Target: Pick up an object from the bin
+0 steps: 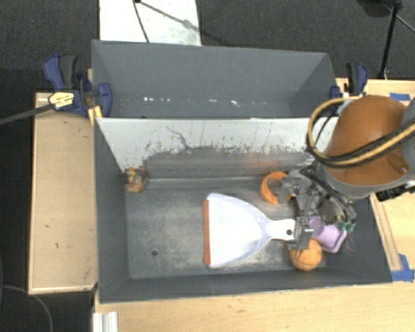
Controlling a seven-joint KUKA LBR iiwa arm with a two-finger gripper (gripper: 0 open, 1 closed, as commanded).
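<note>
1. Right now the gripper (306, 221) hangs low inside the grey bin (159, 268), at the handle end of the white dustpan (235, 230). I cannot tell whether it is apart or together, because the orange wrist cover (363, 140) and its cables crowd the tip. Nothing can be seen clamped in it.
2. The dustpan lies flat on the bin floor. Its orange-red lip (207, 232) is on the side away from the gripper, and its short handle (282, 230) points straight at the gripper. Its long axis therefore runs from lip to handle, in line with the arm's reach.
3. Around the handle:
   - A purple block (330, 236) lies just past the handle's end.
   - An orange ball (306, 257) sits just beside the handle, towards the bin's front wall.
   - An orange curved piece (272, 185) lies on the handle's other side, towards the back wall.
   - A small brownish thing (133, 179) sits well apart, beyond the lip in the far corner.
4. The pick looks not yet made. The handle seems the nearest hold, and a grasp would likely have to close across its narrow width, square to the long axis. The ball and block stand close enough to be nudged.
</note>
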